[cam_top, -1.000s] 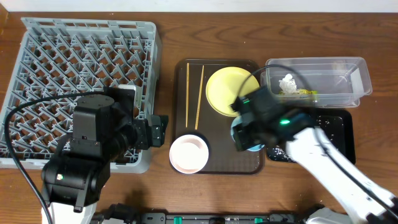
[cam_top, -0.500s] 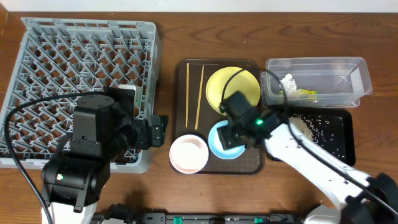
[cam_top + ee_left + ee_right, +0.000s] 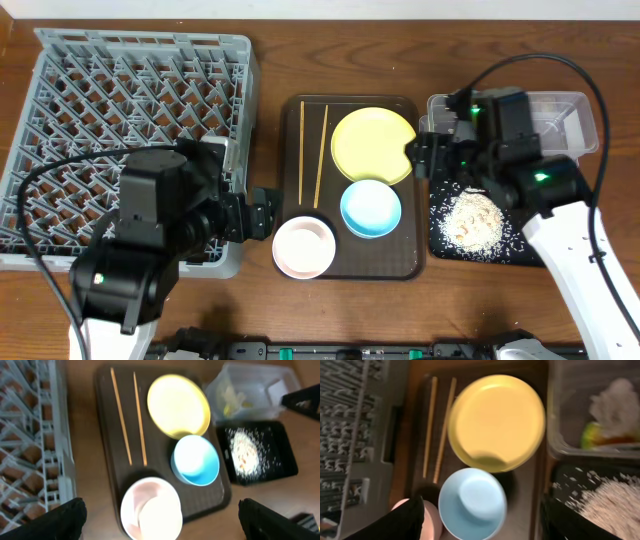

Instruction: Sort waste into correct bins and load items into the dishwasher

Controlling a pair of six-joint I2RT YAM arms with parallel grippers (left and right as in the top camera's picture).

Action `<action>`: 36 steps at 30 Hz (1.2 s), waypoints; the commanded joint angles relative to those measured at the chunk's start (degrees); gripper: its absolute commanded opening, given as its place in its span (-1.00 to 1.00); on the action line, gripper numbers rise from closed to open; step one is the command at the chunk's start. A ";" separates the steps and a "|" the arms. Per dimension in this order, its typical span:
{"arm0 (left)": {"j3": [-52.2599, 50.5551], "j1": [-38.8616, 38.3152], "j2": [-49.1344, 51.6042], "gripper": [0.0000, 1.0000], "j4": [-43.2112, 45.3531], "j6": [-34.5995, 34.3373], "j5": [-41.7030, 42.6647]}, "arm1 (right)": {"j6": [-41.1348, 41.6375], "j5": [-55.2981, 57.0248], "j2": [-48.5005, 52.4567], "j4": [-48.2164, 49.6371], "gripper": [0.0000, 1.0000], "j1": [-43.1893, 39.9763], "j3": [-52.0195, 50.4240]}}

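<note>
Black right end effector [image 3: 421, 158]: fingers apart, empty, at clear tub [image 3: 560, 105] corner. Left end effector [image 3: 262, 213]: likewise spread, empty. Blue bowl [image 3: 370, 208] upright on brown tray [image 3: 290, 180], between both arms. Pink bowl [image 3: 303, 247] nearer left arm, just beside rack [image 3: 60, 60].

Black housings [image 3: 150, 215], white link [image 3: 580, 235], black cables [image 3: 30, 185]

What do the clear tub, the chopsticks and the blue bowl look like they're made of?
Clear tub: thin plastic, glossy, with see-through walls. Chopsticks: probably wood or bamboo, with a matte pale tan surface. Blue bowl: smooth with a soft sheen and an even colour; it could be plastic or glazed ceramic.
</note>
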 commanded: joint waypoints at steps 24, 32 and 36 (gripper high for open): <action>1.22 -16.06 24.04 0.53 -0.98 -19.56 -18.86 | -1.14 -2.12 -0.02 -4.72 0.48 -2.54 0.28; 0.50 -22.73 23.21 0.40 -4.26 -21.16 -14.38 | -1.14 -2.10 -0.02 -4.76 0.48 -2.54 0.28; -1.16 -27.98 23.37 0.39 -3.87 -24.17 -16.26 | -1.11 -2.10 -0.02 -4.79 0.48 -2.54 0.26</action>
